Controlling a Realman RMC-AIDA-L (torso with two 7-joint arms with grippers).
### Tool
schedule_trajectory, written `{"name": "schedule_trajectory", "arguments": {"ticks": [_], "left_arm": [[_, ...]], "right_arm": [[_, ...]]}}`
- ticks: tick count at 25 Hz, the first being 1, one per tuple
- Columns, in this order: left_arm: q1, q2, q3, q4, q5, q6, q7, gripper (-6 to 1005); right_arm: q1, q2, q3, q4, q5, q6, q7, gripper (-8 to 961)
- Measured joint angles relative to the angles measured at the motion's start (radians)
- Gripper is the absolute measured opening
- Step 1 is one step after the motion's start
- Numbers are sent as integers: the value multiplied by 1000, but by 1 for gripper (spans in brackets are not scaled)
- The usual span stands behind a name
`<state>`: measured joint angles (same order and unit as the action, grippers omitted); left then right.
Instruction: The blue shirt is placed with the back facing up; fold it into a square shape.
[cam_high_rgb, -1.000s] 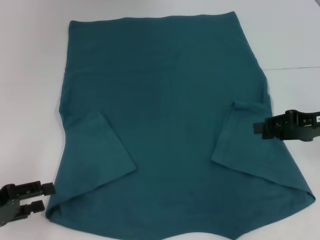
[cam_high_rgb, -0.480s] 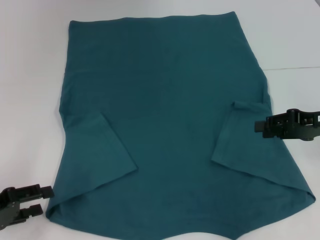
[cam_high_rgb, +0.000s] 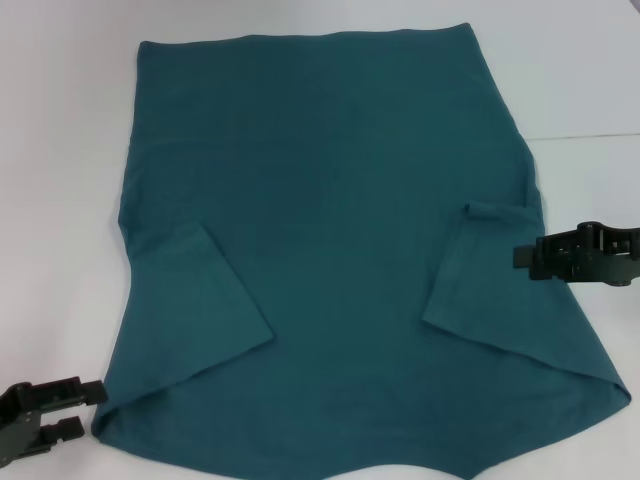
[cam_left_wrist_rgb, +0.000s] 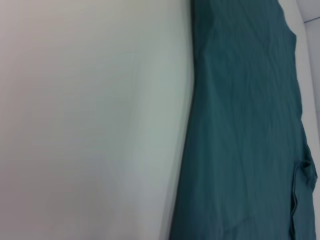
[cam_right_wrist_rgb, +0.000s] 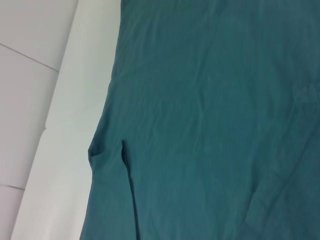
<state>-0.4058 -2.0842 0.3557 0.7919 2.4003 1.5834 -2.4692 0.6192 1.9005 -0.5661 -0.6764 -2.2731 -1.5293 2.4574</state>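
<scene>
The blue shirt (cam_high_rgb: 330, 200) lies flat on the white table (cam_high_rgb: 60, 150), plain side up, with both short sleeves folded inward onto the body. My left gripper (cam_high_rgb: 80, 410) is at the near left, just off the shirt's lower left corner, open and empty. My right gripper (cam_high_rgb: 522, 258) hovers over the shirt's right edge beside the folded right sleeve (cam_high_rgb: 480, 270). The left wrist view shows the shirt (cam_left_wrist_rgb: 240, 125) beside bare table. The right wrist view shows the shirt (cam_right_wrist_rgb: 210, 100) with a small fold at its edge.
White tabletop surrounds the shirt on the left, far and right sides. A thin seam line (cam_high_rgb: 590, 137) crosses the table at the right. The shirt's near edge runs out of the head view.
My left gripper has drawn back toward the near left corner of the view. My right gripper has stayed in place. The shirt has not moved.
</scene>
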Motion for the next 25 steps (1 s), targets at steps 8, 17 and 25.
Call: {"name": "schedule_trajectory", "arguments": {"ticks": [8,17,25], "left_arm": [[0,-1,-3,-20,0,-8,-17,694],[-4,-2,-2,-42,0,-34,-45,694],[-5,-1,2,-45,6,-50,-44,694]], "right_arm": [[-5,0,14,0,0,-3,-2,416],[-7,-1,22,0,0,-3,-2,415],[-10,-2,23,0,0,-2,-2,416]]}}
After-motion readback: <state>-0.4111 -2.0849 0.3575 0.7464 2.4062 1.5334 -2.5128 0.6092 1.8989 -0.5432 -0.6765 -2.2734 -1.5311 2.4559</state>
